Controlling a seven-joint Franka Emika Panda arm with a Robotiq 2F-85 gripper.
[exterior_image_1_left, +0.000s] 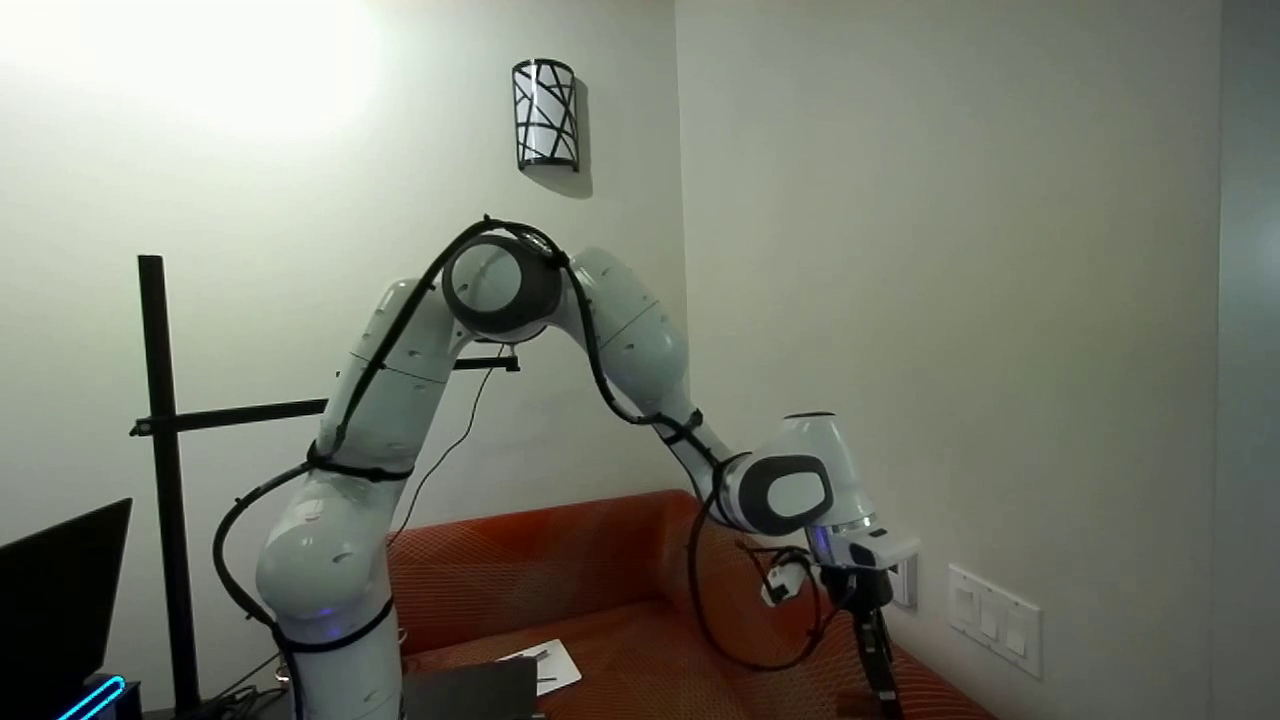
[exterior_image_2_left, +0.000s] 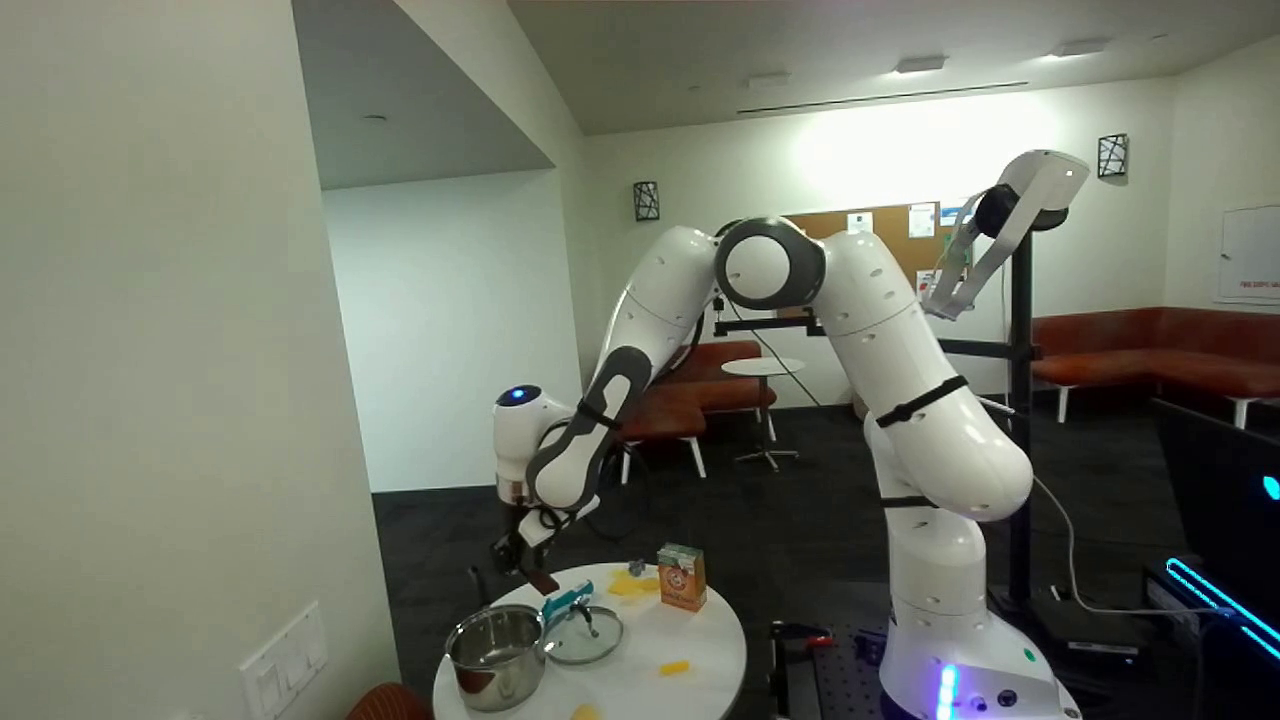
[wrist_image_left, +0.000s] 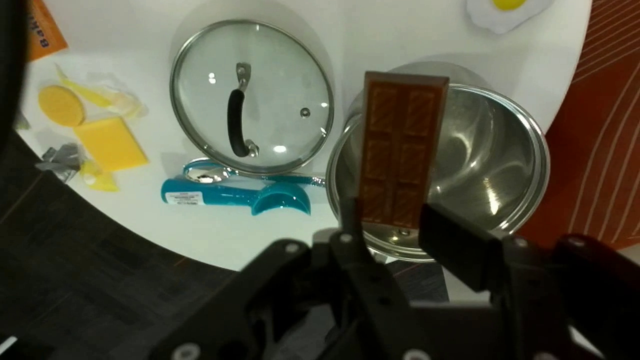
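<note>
My hand (wrist_image_left: 391, 216) pinches a chocolate bar (wrist_image_left: 400, 145) near the pot (wrist_image_left: 505, 135), right of the glass lid (wrist_image_left: 280, 95) in the wrist view

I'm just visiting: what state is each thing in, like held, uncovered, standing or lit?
Chocolate bar: held by one end, unwrapped
Jaws: closed on it
Pot: upright, uncovered
Glass lid: off the pot, handle up
Orange box: standing upright
Teal scoop: lying on the table
Robot's base light: glowing blue

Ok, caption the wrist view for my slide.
The gripper holds a chocolate bar, with an open metal pot behind it and a glass lid and teal scoop nearby.
</note>
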